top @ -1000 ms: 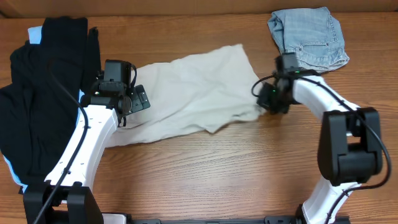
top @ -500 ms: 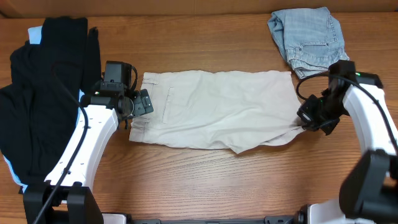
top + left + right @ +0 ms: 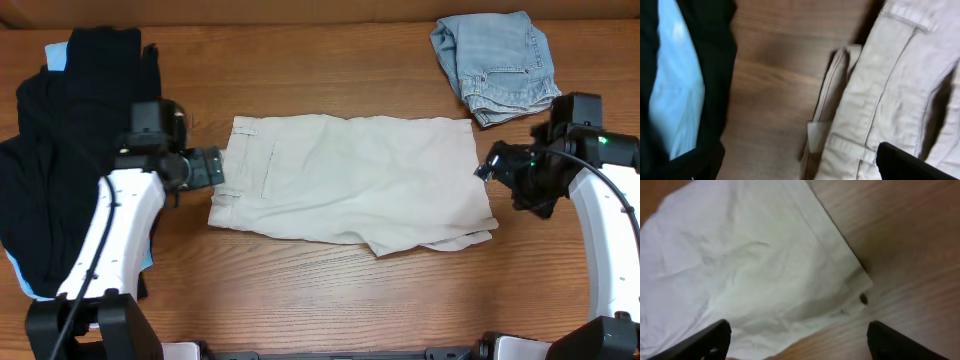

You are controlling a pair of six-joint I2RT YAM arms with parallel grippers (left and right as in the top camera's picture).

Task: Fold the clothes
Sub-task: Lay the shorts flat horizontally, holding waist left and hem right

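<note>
Left hand sits right at the waistband end of the beige shorts, fingers spread wide and gripping nothing, with the black garment and a light-blue garment piled behind it at the left edge of the worktop. Right hand hovers just beside the leg-hem end, its fingers likewise parted and empty. The shorts lie spread flat across the middle of the worktop, waistband to the left, a fold of cloth tucked along the near edge, and the faded denim shorts lie crumpled at the far right corner, apart from them.
</note>
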